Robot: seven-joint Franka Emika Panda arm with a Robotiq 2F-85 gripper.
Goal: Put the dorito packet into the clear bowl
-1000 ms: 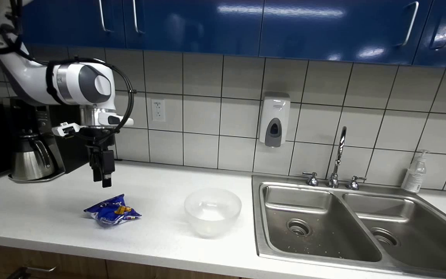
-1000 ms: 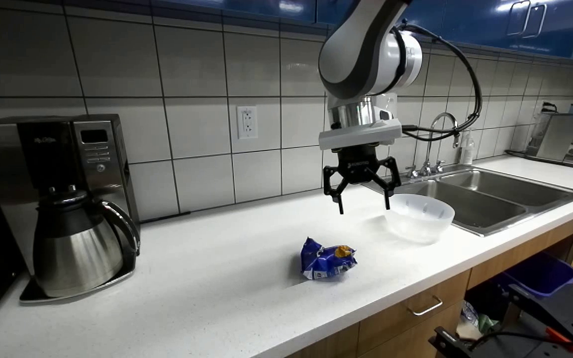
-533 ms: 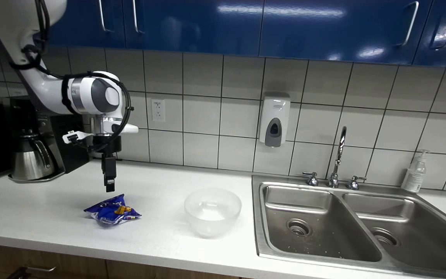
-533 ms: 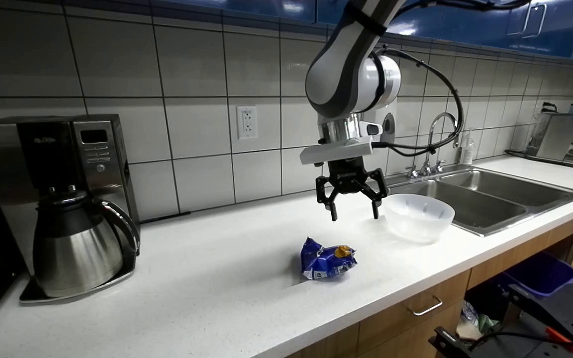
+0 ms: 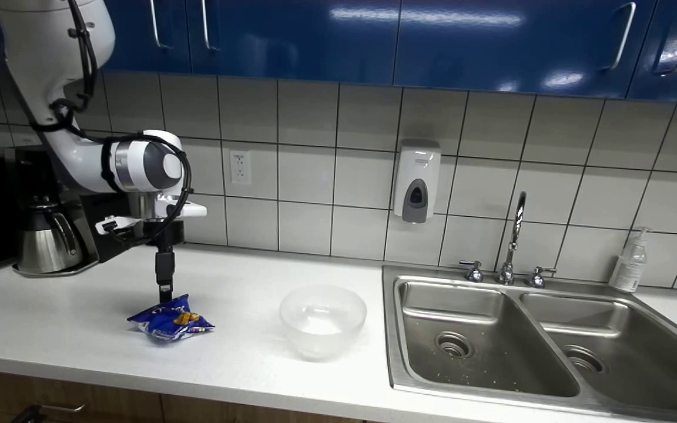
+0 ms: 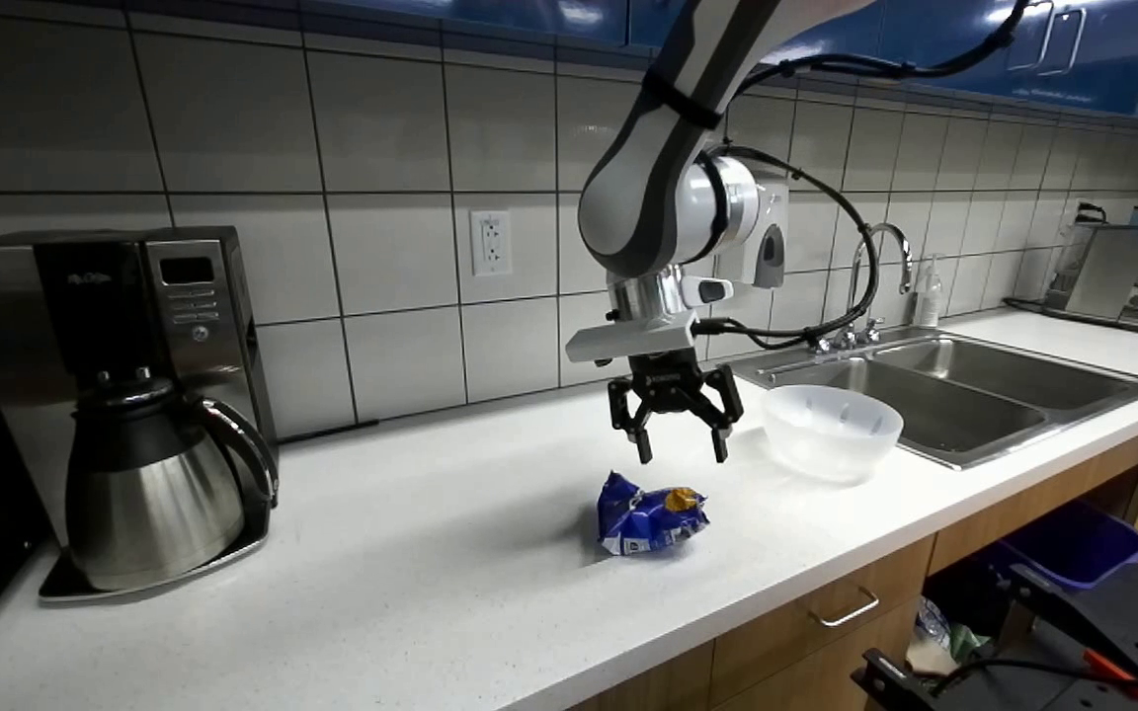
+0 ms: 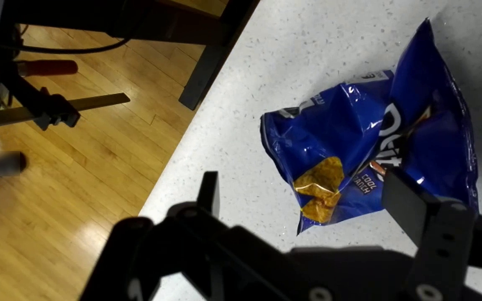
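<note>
Over the white desk (image 6: 381,573), the robot arm (image 6: 643,197) is dropping, apparently toward a grasp.
In an exterior view, the clear bowl (image 6: 831,434) is standing at about two o'clock from the blue Dorito packet (image 6: 650,518); neither is shifting, so only the reach is advancing and the pick-up is still pending. The packet is lying crumpled on the desk, at seven o'clock from the fingers (image 6: 644,449), which are hanging spread, gripping nothing and just apart from it. In the wrist view the packet is lying toward one o'clock from the gap between the tips, so the next move is probably needing a slight shift that way, then more descent before pinching.
</note>
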